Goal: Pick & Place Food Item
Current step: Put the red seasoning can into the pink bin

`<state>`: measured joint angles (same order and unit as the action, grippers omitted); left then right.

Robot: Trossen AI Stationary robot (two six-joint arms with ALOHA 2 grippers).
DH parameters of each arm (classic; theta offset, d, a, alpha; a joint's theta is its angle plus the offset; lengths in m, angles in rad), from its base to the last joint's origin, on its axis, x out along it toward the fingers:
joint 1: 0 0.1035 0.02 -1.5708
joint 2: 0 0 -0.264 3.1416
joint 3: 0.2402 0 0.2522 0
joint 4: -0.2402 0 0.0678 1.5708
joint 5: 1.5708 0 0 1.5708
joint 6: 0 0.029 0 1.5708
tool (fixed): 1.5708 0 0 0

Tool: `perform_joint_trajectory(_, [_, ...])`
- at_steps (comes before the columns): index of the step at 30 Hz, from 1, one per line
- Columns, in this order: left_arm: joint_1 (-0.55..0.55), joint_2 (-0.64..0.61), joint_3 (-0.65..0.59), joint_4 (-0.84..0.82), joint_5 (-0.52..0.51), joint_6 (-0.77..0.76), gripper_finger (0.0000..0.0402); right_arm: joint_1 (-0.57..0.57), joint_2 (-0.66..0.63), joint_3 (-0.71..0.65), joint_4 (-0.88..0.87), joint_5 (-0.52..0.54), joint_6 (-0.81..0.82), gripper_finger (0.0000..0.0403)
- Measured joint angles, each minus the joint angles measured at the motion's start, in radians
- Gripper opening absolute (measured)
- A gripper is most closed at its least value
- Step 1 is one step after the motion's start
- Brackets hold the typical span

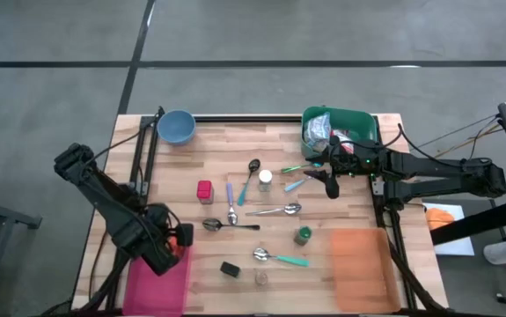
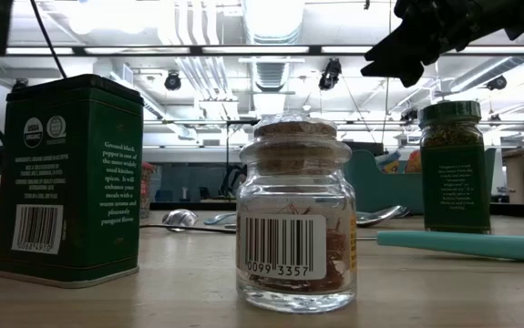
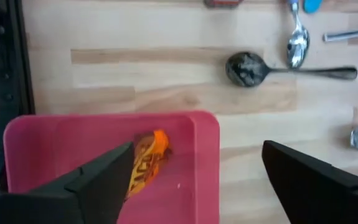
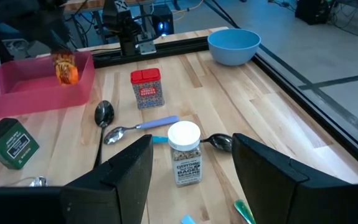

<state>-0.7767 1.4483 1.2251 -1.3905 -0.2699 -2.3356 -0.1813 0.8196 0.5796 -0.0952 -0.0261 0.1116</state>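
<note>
**Snack packet dropping into the pink tray, left jaws spread above it**

Start with the wooden table (image 1: 235,154), which you share with a scatter of kitchenware. At its near left corner sits the pink tray (image 1: 151,286), and the orange snack packet (image 3: 146,160) is still in the air above it, at the end nearest the table's middle. The left gripper (image 3: 194,180) hangs directly over that end of the tray, pointing steeply down with its fingers spread wide and nothing between them, so the drop looks just under way and the tray looks like the chosen destination.

Your right arm waits across the table by the green bin (image 1: 358,121), where more packets lie. The right gripper (image 4: 191,165) sits partly open and empty, aimed low across the board.

Between the two sides lie obstacles to mind on any next reach: an orange mat (image 1: 358,269), a blue bowl (image 1: 176,127), a red spice tin (image 4: 146,87), a white-capped spice jar (image 4: 184,152), a green pepper tin (image 2: 66,178), a cork-stoppered glass jar (image 2: 296,219), and several spoons, including a dark spoon (image 3: 247,67) close to the tray.
</note>
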Motion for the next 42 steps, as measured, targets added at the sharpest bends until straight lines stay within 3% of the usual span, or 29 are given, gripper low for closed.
perform_joint_trajectory(9, [0.078,-0.016,0.000,-0.001,-0.008,0.079,0.0374,0.000,0.000,0.000,0.000,0.000,0.000,0.0214])
perform_joint_trajectory(16, [0.198,-0.027,0.000,-0.010,-0.047,0.179,0.0374,0.000,0.000,0.000,0.000,0.000,0.000,0.0214])
perform_joint_trajectory(31, [0.570,-0.026,-0.002,0.064,-0.075,0.564,0.0375,0.000,0.000,0.000,0.000,0.000,0.000,0.0214])
perform_joint_trajectory(42, [0.672,-0.026,-0.018,0.196,-0.097,0.788,0.0375,0.000,0.000,0.000,0.000,0.000,0.000,0.0214])
